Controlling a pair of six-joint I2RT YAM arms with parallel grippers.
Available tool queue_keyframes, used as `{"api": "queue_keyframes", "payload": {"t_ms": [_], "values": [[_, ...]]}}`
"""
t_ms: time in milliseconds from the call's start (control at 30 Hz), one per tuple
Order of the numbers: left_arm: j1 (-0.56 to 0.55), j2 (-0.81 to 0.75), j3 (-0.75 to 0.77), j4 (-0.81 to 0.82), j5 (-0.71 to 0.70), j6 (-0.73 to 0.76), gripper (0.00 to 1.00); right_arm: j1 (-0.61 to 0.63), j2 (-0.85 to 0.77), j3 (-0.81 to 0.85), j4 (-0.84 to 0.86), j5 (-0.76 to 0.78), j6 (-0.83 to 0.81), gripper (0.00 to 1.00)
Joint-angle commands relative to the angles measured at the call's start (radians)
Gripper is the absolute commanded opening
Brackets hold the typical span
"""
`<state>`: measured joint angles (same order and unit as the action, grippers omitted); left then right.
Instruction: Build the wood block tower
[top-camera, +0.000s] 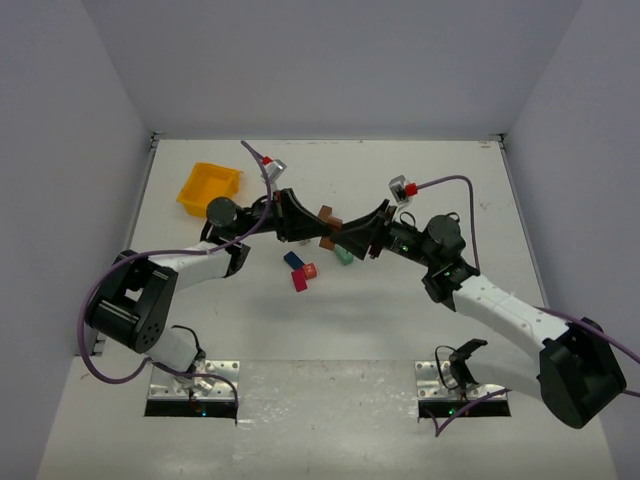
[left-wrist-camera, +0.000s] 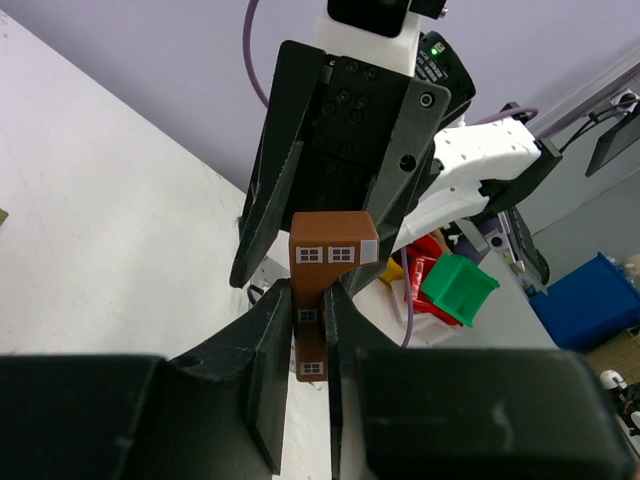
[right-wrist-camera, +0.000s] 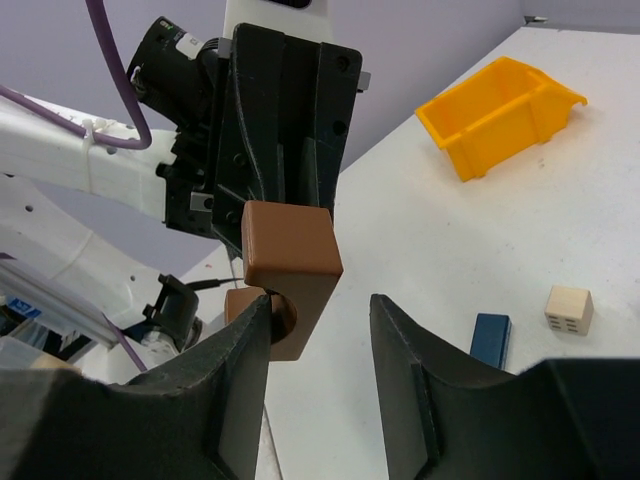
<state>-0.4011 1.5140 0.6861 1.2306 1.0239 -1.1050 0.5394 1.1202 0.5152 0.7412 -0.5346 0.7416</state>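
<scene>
Yellow tray (top-camera: 208, 187) at upper left of the bench (top-camera: 470, 190), blue block (top-camera: 293, 259), red block (top-camera: 300, 281) and teal block (top-camera: 344, 256) loose below centre, brown block (top-camera: 327, 214) at centre pinched in left jaws, right jaws spread, facing it close by.

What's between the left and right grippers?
One brown block, pinched by the left gripper; right gripper open. Shows in the top external view.

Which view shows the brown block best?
Left wrist: the brown block sits centred and close, its painted windows facing the camera. Right wrist shows the block close too, but only plain faces. Top external shows it tiny.
</scene>
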Motion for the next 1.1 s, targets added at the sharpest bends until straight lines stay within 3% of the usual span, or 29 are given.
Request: {"api": "queue_keyframes", "payload": {"t_ms": [0, 167, 267, 367, 433, 467, 500, 533, 633, 733, 933, 1067], "values": [[-0.019, -0.002, 0.003, 0.049, -0.025, 0.032, 0.0, 0.002, -0.018, 0.028, 0.049, 0.094, -0.009, 0.34], [-0.026, -0.012, 0.0, 0.037, -0.038, 0.051, 0.0, 0.002, -0.031, 0.034, 0.009, 0.146, -0.028, 0.18], [-0.031, -0.02, 0.003, 0.005, -0.044, 0.065, 0.0, 0.002, -0.009, 0.068, -0.059, 0.184, -0.035, 0.0], [-0.031, -0.028, 0.019, -0.068, -0.052, 0.107, 0.0, 0.002, 0.004, 0.091, -0.113, 0.219, -0.055, 0.0], [-0.03, -0.044, 0.062, -0.29, -0.073, 0.199, 0.0, 0.002, -0.001, 0.133, -0.21, 0.32, -0.146, 0.0], [-0.028, -0.047, 0.093, -0.345, -0.084, 0.259, 0.07, 0.001, -0.005, 0.154, -0.302, 0.36, -0.18, 0.0], [-0.027, -0.052, 0.105, -0.398, -0.108, 0.284, 0.07, 0.001, -0.007, 0.198, -0.347, 0.401, -0.219, 0.0], [-0.02, -0.06, 0.116, -0.456, -0.118, 0.299, 0.07, -0.001, -0.008, 0.216, -0.402, 0.465, -0.286, 0.0], [-0.003, -0.079, 0.132, -0.533, -0.16, 0.356, 0.2, -0.004, -0.014, 0.295, -0.48, 0.608, -0.467, 0.0], [0.015, -0.089, 0.148, -0.592, -0.197, 0.393, 0.3, -0.023, -0.004, 0.348, -0.47, 0.756, -0.635, 0.0], [0.039, -0.084, 0.204, -0.701, -0.307, 0.458, 0.3, -0.13, 0.143, 0.556, -0.592, 0.716, -0.941, 0.0], [0.071, -0.081, 0.269, -0.819, -0.414, 0.516, 0.34, -0.14, 0.215, 0.484, -0.423, 0.864, -1.36, 0.0]]}}
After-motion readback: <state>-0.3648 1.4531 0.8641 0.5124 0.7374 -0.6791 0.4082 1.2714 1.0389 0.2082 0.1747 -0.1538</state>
